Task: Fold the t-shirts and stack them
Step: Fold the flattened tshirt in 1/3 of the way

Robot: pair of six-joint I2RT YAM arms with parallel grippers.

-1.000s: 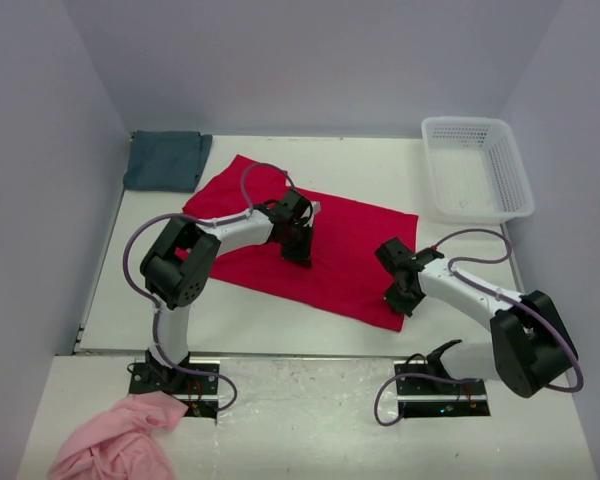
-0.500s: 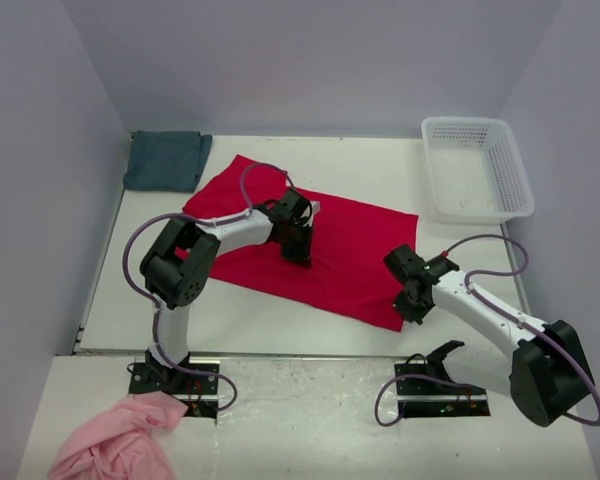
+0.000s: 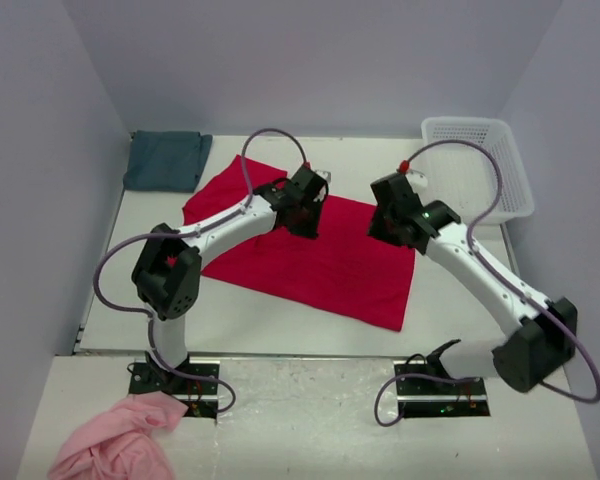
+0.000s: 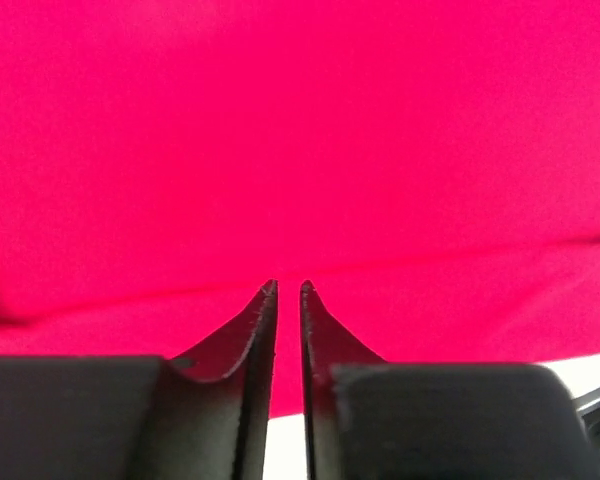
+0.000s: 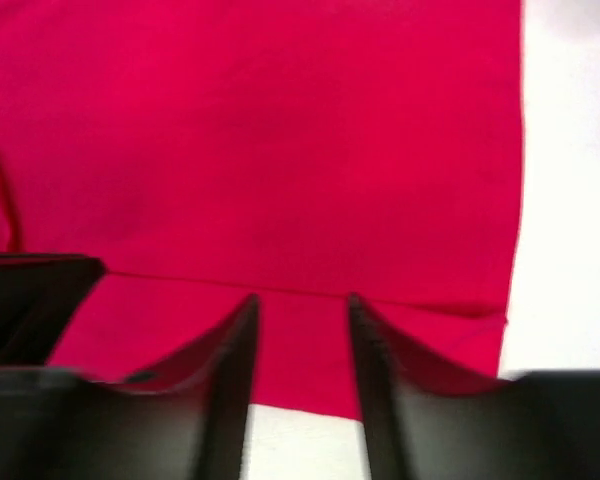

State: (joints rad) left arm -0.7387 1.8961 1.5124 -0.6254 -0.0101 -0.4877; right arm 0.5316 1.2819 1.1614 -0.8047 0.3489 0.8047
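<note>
1. Near edge: a pink cloth [image 3: 115,445] is lying bunched beside the L arm base. It is taking no part in the current step.
2. Mid table [image 3: 250,315]: the red t-shirt [image 3: 310,270] is lying flat as a broad band, w/ one layer edge running across both wrist views. Its long axis is running diagonally, far-left to near-right. Collar direction: cannot tell.
3. L hand [image 4: 288,290]: it is hovering over the far long side of the shirt. The jaws are standing a slit apart w/ nothing pinched btwn them.
4. R hand [image 5: 300,300]: it is hovering over the far-right part of the shirt, near the short edge. The jaws are standing clearly apart and gripping nothing.
5. Probable reason for pos.: the hands are sitting spaced along the long axis because the cloth is soft and far wider than one hand. Two pick pts are likely keeping an edge straight during a fold.
6. Far-left corner: the teal t-shirt [image 3: 165,160] is lying folded, apart from the red one. This is prob. the stack site.
7. Far right: a white basket [image 3: 475,185] is standing beside the shirt, not touching it.
</note>
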